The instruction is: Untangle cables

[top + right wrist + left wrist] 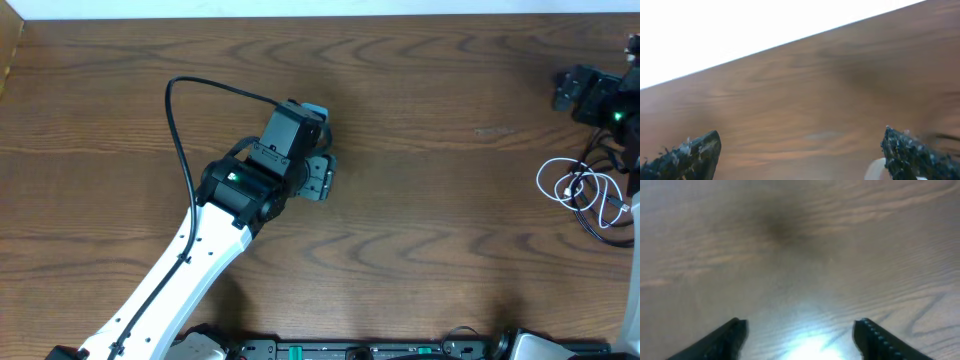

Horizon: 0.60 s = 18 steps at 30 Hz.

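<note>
Currently, the tangled cables (580,192), white and black, lie at the right edge of the desk (450,80). The left fingers (725,340) are released over bare wood mid-desk. The right fingers (690,155) are spread and empty near the tangle, presumably ready for a fresh grasp.

- Overhead view: bright, even light from above. The grain of the worktop (420,200) is sharp, with only faint, soft shadows.
- Left wrist view: soft and out of focus, with white glare on the near worktop between the pincers and a dark shadow blotch farther off.
- Right wrist view: smeared by blur. Everything beyond the worktop's far edge is blown out white.
</note>
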Available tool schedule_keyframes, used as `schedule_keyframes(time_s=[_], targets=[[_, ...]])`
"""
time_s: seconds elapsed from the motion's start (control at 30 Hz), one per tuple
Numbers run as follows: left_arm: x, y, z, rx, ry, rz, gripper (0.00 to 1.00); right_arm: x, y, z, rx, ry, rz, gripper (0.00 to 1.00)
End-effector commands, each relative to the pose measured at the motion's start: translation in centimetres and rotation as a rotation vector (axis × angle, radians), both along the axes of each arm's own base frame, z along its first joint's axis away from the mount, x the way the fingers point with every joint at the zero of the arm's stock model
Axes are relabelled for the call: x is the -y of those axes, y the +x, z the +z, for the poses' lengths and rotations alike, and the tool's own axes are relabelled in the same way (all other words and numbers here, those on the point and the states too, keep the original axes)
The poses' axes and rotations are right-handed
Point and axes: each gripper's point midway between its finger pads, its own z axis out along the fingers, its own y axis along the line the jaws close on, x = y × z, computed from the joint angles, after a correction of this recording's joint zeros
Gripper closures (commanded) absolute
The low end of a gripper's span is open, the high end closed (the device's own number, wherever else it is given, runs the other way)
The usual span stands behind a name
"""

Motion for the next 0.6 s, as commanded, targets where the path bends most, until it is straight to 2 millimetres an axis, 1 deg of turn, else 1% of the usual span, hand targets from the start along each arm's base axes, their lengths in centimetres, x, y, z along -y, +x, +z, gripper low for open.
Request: schedule_keyframes(time_s=[0.0, 0.03, 0.07, 0.13, 0.2, 0.23, 0.27, 0.3, 0.33, 0.37, 0.43, 0.5, 0.53, 0.57], targets=[[1.8, -0.3, 0.9, -0.004, -0.103, -0.052, 0.15, -7.8, -0.2, 1.0, 0.006, 0.310, 0.284, 0.01], [2.4, -0.4, 1.1, -0.007, -0.127, -0.069, 0.12, -9.1, -0.4, 1.1, 0.003, 0.332, 0.332, 0.01], [2.9, -0.5, 1.3, -0.009, -0.152, -0.087, 0.07, -10.9, -0.5, 0.9, -0.010, 0.347, 0.391, 0.01], [3.0, -0.4, 1.4, -0.006, -0.157, -0.091, 0.06, -13.1, -0.7, 0.3, -0.026, 0.324, 0.465, 0.01], [2.9, -0.3, 1.4, -0.003, -0.151, -0.085, 0.06, -15.5, -1.0, -0.8, -0.035, 0.266, 0.560, 0.01], [2.6, -0.2, 1.3, 0.001, -0.139, -0.075, 0.06, -16.4, -1.1, -1.7, -0.056, 0.231, 0.582, 0.01], [2.4, -0.1, 1.1, 0.002, -0.125, -0.065, 0.06, -16.9, -1.1, -2.6, -0.087, 0.204, 0.577, 0.01], [1.9, 0.0, 1.0, 0.003, -0.105, -0.050, 0.06, -17.3, -1.0, -4.2, -0.140, 0.157, 0.550, 0.01], [1.6, 0.0, 0.8, 0.004, -0.087, -0.038, 0.06, -17.5, -1.0, -5.2, -0.173, 0.123, 0.530, 0.01], [1.1, 0.0, 0.6, 0.003, -0.064, -0.023, 0.06, -17.5, -1.0, -6.9, -0.230, 0.058, 0.491, 0.01], [0.3, 0.0, 0.3, 0.000, -0.027, -0.002, 0.06, -16.9, -1.1, -9.4, -0.315, -0.054, 0.426, 0.01], [-0.6, -0.1, -0.1, -0.006, 0.014, 0.022, 0.06, -15.7, -1.4, -11.7, -0.398, -0.183, 0.353, 0.01], [-1.1, -0.2, -0.2, -0.012, 0.032, 0.036, 0.05, -14.5, -1.6, -12.9, -0.447, -0.268, 0.303, 0.01], [-1.6, -0.2, -0.4, -0.018, 0.043, 0.061, 0.05, -13.6, -1.8, -13.6, -0.483, -0.332, 0.265, 0.01]])
